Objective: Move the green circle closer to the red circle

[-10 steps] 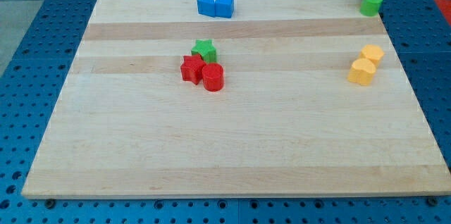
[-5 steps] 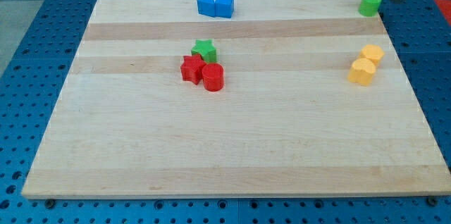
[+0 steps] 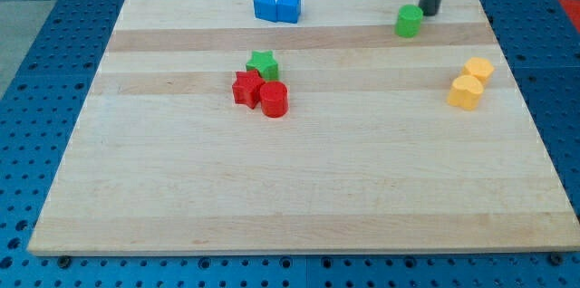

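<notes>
Sitting near the view's top right on the table (image 3: 299,188), the green circle (image 3: 409,22) is a short bright cylinder, upright. My tip (image 3: 428,13) rests just beside it on its upper right, seemingly touching; there is no pincer on this rod. The red circle (image 3: 274,100) lies well apart, left of centre, pressed against a red star (image 3: 246,88) with a green star (image 3: 263,64) just above. Two blue blocks (image 3: 278,6) sit at the top edge, two yellow blocks (image 3: 470,83) at the right.

No readable text or markings.
</notes>
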